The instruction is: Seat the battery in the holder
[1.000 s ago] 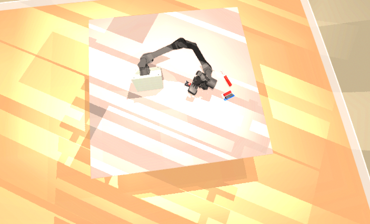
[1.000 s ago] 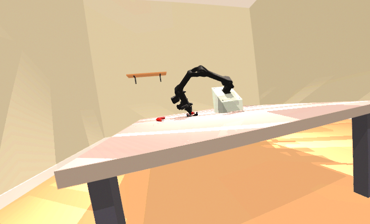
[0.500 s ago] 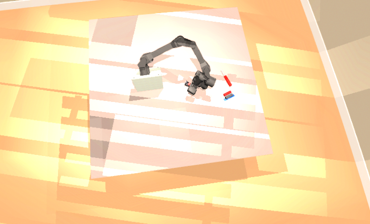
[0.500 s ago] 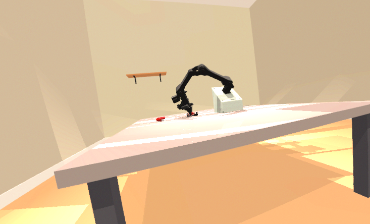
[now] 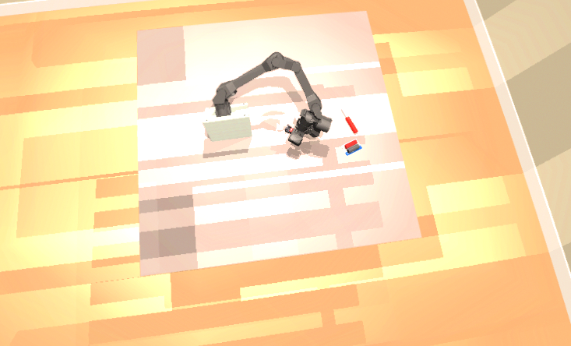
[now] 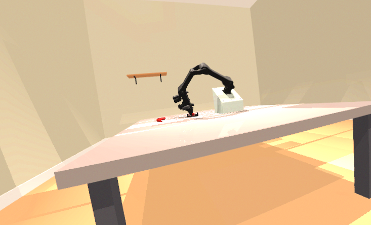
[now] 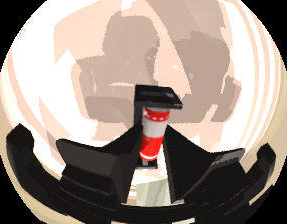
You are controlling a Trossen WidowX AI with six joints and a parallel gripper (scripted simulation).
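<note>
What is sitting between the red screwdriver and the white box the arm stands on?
In the top view, the gripper, its fingers shut on the battery, sits between the screwdriver and the white box.

No readable text anywhere.

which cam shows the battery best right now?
Wrist: the red-and-white battery sits mid-frame, clamped in the gripper, its far end at the black holder. In the top view only a red speck shows beside the gripper. In the exterior view it is a tiny red dot.
</note>
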